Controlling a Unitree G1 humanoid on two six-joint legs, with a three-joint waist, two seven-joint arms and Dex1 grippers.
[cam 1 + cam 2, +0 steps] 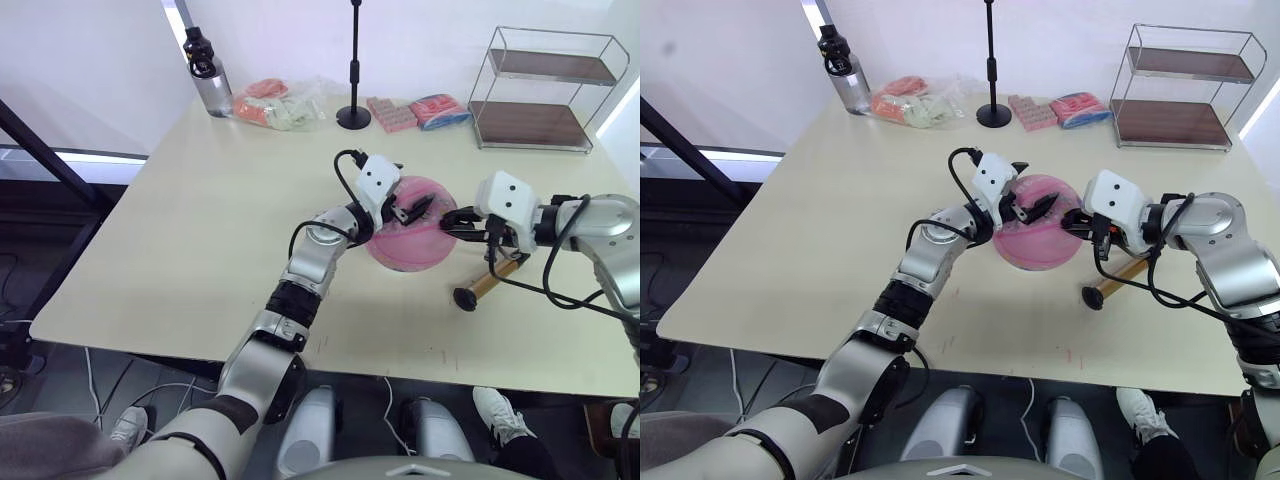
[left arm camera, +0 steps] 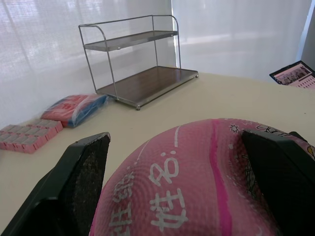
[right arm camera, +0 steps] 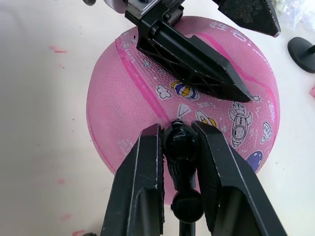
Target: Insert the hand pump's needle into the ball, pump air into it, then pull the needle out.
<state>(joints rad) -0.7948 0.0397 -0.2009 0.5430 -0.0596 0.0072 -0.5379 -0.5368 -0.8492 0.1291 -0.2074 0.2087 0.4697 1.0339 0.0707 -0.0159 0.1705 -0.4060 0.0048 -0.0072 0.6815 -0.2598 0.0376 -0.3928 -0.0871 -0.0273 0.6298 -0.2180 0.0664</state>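
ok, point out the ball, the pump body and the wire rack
ball (image 3: 147, 98): right wrist view, bare pink skin on its upper side.
hand pump (image 1: 493, 281): left eye view, bronze barrel lying on the table.
wire rack (image 1: 530, 122): left eye view, lower wooden shelf.

A: Centre of table (image 1: 180, 250)?
B: Pink ball (image 1: 410, 240); left gripper (image 1: 412, 208) over its top; right gripper (image 1: 452, 222) at its side.
A: Beside it?
B: Pump (image 1: 490, 280) lying flat; wire shelf (image 1: 540, 88) behind.
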